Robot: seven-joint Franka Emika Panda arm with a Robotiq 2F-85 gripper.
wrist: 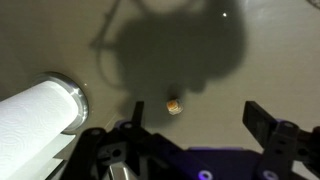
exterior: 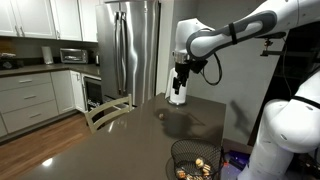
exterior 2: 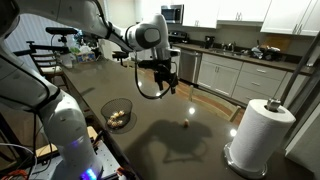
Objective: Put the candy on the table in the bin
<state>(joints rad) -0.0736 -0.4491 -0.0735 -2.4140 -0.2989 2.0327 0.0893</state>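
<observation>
Candy [wrist: 174, 105]: tiny pale yellow-gold piece, loose on the glossy dark grey-brown tabletop [exterior 2: 205, 150]. It's out in the open part, nearer the edge with the pale wooden chair [exterior: 108, 112] than the edge where the bin sits. Also visible in an exterior view [exterior 2: 187, 125]. Nothing touches it.

Jaws: spread wide, empty, hanging well above the candy. In the wrist view the candy sits between them but off-centre, toward the picture's left.

Step in hand, as I judge it: approach and pick.
- Centre over the candy first, then go straight down.
- The piece is tiny, so the jaws need to get almost to the tabletop before closing. Slow the last bit.
- Glossy top: one jaw nudging it will probably make it skid.
- Close gently and confirm the hold before lifting.

The white paper towel roll [exterior 2: 262, 130] stands toward a corner, near the candy. Keep the wrist off it.

Bin [exterior 2: 108, 120]: small round black wire-mesh basket at the tabletop's edge, well apart from the candy, with several similar pieces inside. Release low over its opening.
</observation>
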